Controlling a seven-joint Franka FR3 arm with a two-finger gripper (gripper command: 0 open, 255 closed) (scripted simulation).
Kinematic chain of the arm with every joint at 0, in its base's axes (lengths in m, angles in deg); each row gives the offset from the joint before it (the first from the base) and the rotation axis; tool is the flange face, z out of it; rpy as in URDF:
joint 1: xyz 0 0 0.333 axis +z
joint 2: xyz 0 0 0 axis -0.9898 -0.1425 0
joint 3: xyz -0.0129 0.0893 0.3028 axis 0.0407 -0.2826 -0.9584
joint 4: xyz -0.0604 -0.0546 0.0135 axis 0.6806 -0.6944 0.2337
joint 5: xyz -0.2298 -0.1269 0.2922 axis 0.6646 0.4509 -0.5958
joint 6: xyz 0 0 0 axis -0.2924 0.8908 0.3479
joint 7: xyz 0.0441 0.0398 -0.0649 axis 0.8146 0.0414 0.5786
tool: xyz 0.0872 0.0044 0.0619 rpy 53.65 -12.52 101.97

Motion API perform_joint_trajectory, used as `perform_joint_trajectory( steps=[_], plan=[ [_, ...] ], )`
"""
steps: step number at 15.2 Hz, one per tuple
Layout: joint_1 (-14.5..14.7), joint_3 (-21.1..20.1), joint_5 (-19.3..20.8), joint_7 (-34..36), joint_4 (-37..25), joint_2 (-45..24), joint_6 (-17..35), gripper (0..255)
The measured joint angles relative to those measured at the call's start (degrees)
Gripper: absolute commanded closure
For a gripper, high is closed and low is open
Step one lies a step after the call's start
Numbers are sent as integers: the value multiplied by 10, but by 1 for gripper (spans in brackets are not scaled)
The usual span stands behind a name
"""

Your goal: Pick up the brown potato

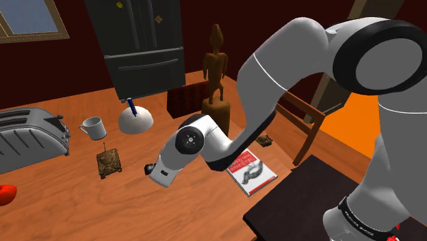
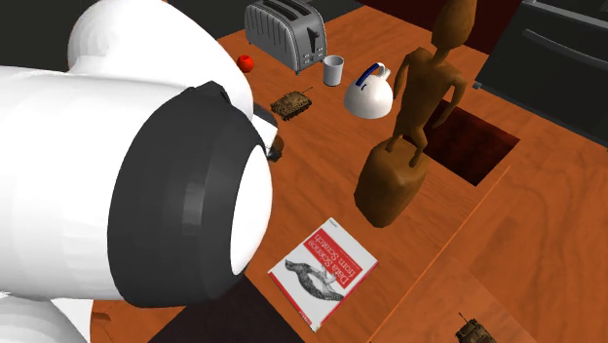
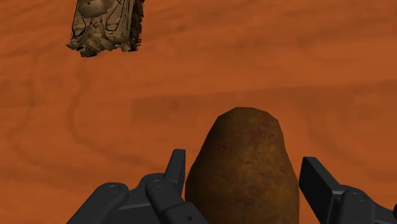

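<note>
Straddling the brown, mottled, egg-shaped potato (image 3: 245, 184), the all-black two-finger gripper (image 3: 243, 159) stands released. Its fingers (image 3: 177, 167) sit apart on either side of the potato, one at the edge of the skin, the other just beside it with a thin strip of the reddish-brown wooden table (image 3: 286, 63) showing between. The potato lies on that table, between the fingers, near a small camouflage-patterned toy tank (image 3: 105, 25) that sits beyond the fingertips. In the shoulder view the hand is low over the table, left of centre in the frame and just to the right of the tank. Judged from this, the approach and the lining-up are done, while the grasp itself is not. Closing on the potato and lifting it off the table are both left to do.
</note>
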Motion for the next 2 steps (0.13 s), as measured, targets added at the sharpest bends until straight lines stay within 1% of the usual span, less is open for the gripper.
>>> perform_joint_trajectory(
  steps=[2],
  plan=[
    [-5, -6, -15, -16, 4, 10, -4, 255]
  ],
)
